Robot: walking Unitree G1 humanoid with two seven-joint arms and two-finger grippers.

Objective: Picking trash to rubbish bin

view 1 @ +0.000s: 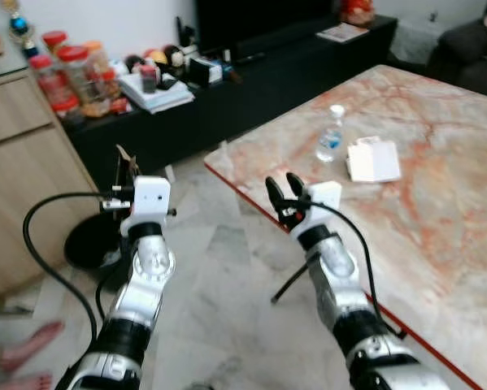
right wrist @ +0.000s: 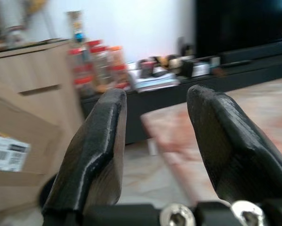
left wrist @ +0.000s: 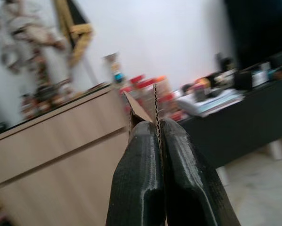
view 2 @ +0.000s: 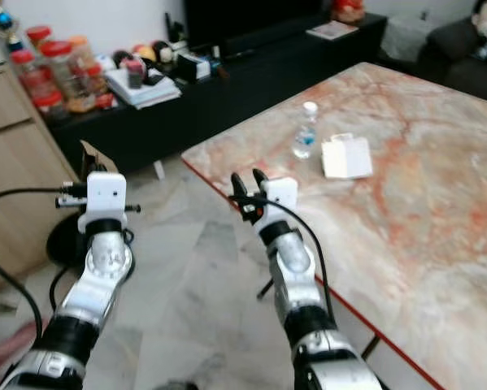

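Note:
My left gripper (left wrist: 158, 123) is shut on a flat piece of brown cardboard (left wrist: 140, 109), held upright above the floor at the left (view 1: 126, 165). The right wrist view shows the same cardboard (right wrist: 18, 141) with a barcode label. Below it on the floor is a black round bin-like thing (view 1: 89, 242). My right gripper (view 1: 284, 188) is open and holds nothing, just off the near corner of the marble table (view 1: 438, 236). Further along the table stand a small clear plastic bottle (view 1: 330, 136) and a white packet (view 1: 373, 160).
A wooden cabinet (view 1: 19, 179) is at the left and a long black console (view 1: 227, 89) with jars and books runs along the back. A person's bare feet (view 1: 28, 349) are on the floor at the lower left. A dark sofa (view 1: 471, 53) sits at the far right.

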